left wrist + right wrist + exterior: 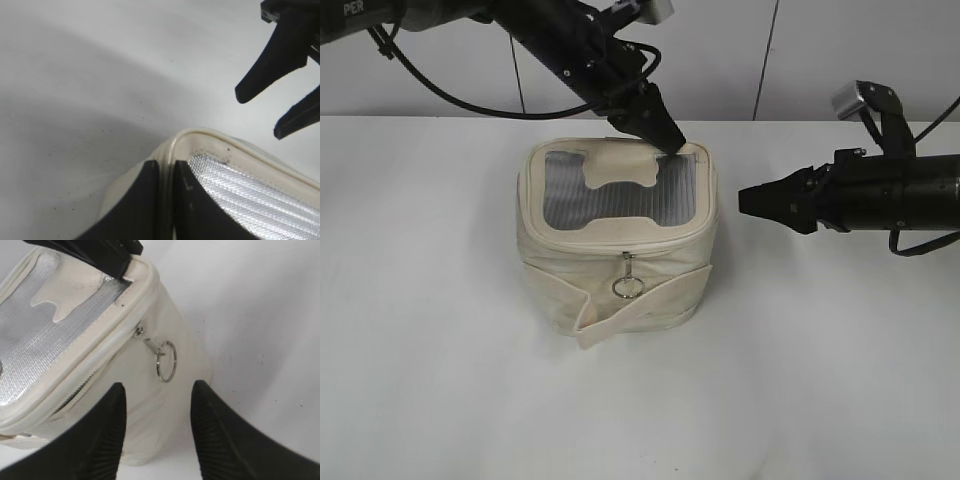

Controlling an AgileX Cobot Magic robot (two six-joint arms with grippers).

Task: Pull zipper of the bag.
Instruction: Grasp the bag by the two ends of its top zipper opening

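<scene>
The cream bag (pixel 620 270) stands mid-table, with its grey mesh top and bone-shaped patch (pixel 617 172) facing up. The zipper (pixel 620 243) runs round the top rim. One ring pull (pixel 627 287) hangs on the front side. A second ring pull (pixel 166 361) hangs on the side facing my right gripper. My left gripper (pixel 670 140) is shut on the bag's rim (pixel 210 137) at the back right corner, as the left wrist view (pixel 165 167) shows. My right gripper (pixel 745 200) is open and empty, level with the bag's right side and a short way off it (pixel 159 387).
The white table (pixel 820 380) extends around the bag, and a pale wall (pixel 820 50) stands behind it. The bag's flat strap (pixel 640 305) sticks out at the lower front. My right gripper's fingers show in the left wrist view (pixel 260 116).
</scene>
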